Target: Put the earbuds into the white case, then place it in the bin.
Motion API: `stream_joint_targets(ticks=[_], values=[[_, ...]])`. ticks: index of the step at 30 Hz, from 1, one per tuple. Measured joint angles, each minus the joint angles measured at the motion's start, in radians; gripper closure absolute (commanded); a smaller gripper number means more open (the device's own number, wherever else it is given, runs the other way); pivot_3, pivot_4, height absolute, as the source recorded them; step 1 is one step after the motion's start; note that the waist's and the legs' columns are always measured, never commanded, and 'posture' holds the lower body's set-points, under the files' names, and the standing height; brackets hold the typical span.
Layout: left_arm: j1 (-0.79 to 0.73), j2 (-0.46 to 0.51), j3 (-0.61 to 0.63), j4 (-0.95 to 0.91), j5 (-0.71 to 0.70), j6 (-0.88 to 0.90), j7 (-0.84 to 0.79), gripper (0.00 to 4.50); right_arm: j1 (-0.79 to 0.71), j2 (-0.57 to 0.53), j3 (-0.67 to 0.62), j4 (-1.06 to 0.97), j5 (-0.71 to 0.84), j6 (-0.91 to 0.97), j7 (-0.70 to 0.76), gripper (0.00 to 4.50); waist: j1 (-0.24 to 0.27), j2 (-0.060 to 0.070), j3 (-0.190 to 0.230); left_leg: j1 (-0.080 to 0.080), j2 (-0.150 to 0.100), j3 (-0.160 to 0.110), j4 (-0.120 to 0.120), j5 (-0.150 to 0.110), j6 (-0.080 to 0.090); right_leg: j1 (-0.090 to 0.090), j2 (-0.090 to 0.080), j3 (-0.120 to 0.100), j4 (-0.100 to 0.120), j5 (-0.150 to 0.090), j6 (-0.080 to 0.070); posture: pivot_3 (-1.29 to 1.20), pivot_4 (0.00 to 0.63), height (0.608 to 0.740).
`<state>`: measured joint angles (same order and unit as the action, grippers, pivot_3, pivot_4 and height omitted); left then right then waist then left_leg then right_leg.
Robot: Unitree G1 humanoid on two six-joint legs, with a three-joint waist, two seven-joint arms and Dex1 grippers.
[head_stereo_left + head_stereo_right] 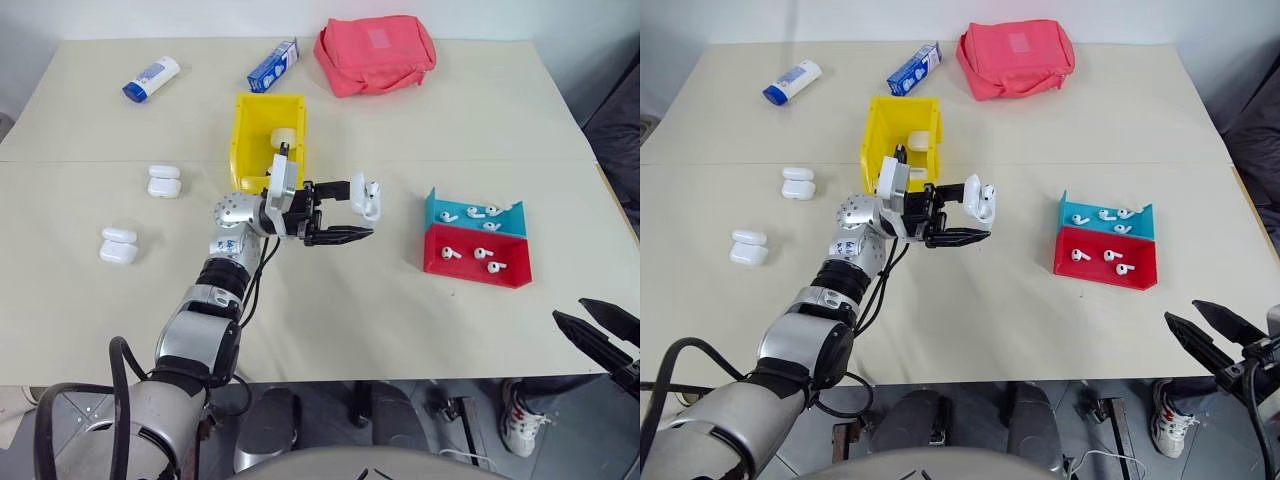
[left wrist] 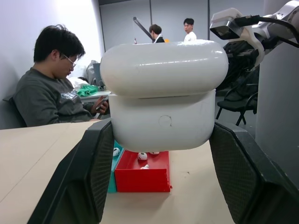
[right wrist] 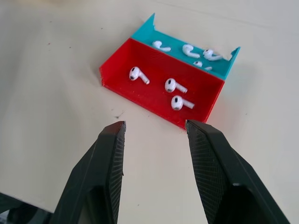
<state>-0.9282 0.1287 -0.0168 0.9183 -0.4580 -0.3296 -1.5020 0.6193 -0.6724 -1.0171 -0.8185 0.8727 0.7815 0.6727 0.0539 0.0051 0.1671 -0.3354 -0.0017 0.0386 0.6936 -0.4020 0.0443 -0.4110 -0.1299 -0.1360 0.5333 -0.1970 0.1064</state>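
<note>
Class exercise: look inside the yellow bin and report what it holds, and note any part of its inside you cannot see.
Inside the yellow bin lies one white case near its right wall. The left end effector and its wrist cover the bin's near end, so anything there is hidden.

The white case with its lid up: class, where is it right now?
In the left eye view, the white case sits clamped in the left claw, held above the table between the yellow bin and the teal tray.
</note>
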Motion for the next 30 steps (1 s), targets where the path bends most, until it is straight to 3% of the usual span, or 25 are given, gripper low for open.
stream_joint_targets(ticks=[3,7,9,13,16,23,26,28,30], values=[[0.001,-0.006,-0.001,-0.009,0.000,0.003,0.000,1.77,-0.087,-0.071,0.060,0.024,-0.019,0.008,-0.043,1.77,-0.002,0.000,0.000,0.000,0.000,0.000,0.000,0.000,0.000,0.000,0.000,0.000,0.000,0.000,0.000,0.00,0.150,0.740],[0.036,-0.012,-0.006,-0.090,-0.001,0.017,0.000,1.77,-0.242,-0.191,0.171,0.132,-0.065,0.039,-0.094,0.46,-0.002,0.001,-0.001,0.001,-0.001,0.000,0.000,0.001,0.000,-0.001,-0.001,0.000,0.000,0.000,0.000,0.00,0.150,0.740],[0.064,-0.004,-0.006,-0.127,-0.002,0.028,0.000,1.77,-0.296,-0.231,0.224,0.166,-0.077,0.048,-0.095,0.09,0.001,0.001,-0.001,0.001,0.000,-0.001,0.000,0.005,-0.007,-0.002,0.000,-0.001,0.000,0.000,0.000,0.00,0.150,0.740],[0.100,0.001,-0.010,-0.177,-0.002,0.047,0.001,1.77,-0.395,-0.272,0.314,0.220,-0.112,0.047,-0.093,0.09,0.001,0.001,-0.001,0.000,-0.002,-0.001,0.001,0.005,-0.005,-0.001,-0.001,0.001,-0.001,0.001,0.000,0.00,0.150,0.740],[0.131,-0.001,-0.022,-0.248,-0.003,0.059,0.001,1.77,-0.533,-0.355,0.459,0.321,-0.177,0.046,-0.092,0.09,-0.007,0.002,-0.001,0.000,-0.002,0.000,0.002,0.002,0.003,-0.001,-0.002,0.002,-0.002,-0.001,-0.005,0.00,0.150,0.740],[0.224,0.011,-0.039,-0.383,-0.004,0.099,0.002,1.77,-0.861,-0.400,0.796,0.573,-0.322,0.089,-0.071,0.09,-0.007,0.003,-0.002,0.000,-0.002,-0.001,0.003,0.006,-0.004,-0.002,-0.002,0.000,-0.002,0.002,0.000,0.00,0.150,0.740],[0.245,0.019,-0.043,-0.425,-0.004,0.115,0.003,1.77,-0.977,-0.400,0.897,0.662,-0.361,0.121,-0.051,0.65,-0.008,0.004,-0.002,-0.001,-0.002,-0.001,0.003,0.006,-0.004,-0.002,-0.003,0.000,-0.002,0.002,-0.001,0.00,0.150,0.740],[0.261,0.030,-0.042,-0.455,-0.004,0.126,0.007,1.77,-1.069,-0.393,0.966,0.729,-0.400,0.120,-0.029,1.31,-0.012,0.004,-0.002,0.000,-0.002,-0.001,0.003,0.006,-0.004,-0.002,-0.002,0.000,-0.002,0.002,-0.001,0.00,0.150,0.740],[0.276,0.035,-0.043,-0.474,-0.004,0.134,0.013,1.77,-1.127,-0.386,1.011,0.767,-0.430,0.112,0.001,1.31,-0.015,0.005,-0.002,-0.001,-0.001,-0.001,0.003,0.006,-0.004,-0.002,-0.002,0.000,-0.002,0.002,0.000,0.00,0.150,0.740]])
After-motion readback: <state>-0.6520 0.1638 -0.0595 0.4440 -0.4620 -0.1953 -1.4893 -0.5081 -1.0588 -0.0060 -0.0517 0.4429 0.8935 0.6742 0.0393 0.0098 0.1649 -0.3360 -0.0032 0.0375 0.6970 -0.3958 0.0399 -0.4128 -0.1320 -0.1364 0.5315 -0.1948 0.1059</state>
